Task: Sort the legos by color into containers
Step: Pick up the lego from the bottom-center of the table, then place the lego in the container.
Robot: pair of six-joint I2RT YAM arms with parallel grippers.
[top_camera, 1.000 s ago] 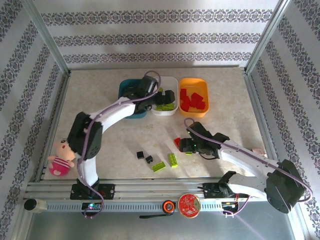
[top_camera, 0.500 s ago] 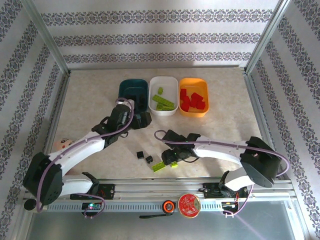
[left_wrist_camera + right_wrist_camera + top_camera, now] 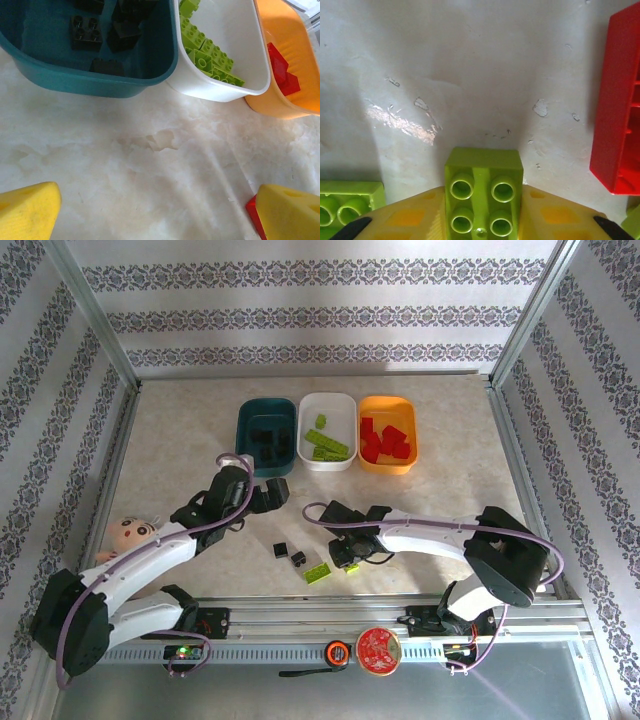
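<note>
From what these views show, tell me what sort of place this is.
Probably a robot test cell: aluminium frame posts and wallpapered panels box in the table; left arm and right arm are bolted to a rail; containers hold legos sorted by color.

No text, number or brand can be read in any view. The round red disc (image 3: 379, 650) on the grey metal rail (image 3: 290, 625) at the near edge of the table carries a pale ornament, but it is too small to tell whether it is a sign or letters. The hollow studs of the lime green studded plastic brick (image 3: 483, 192) show no readable mark.
</note>
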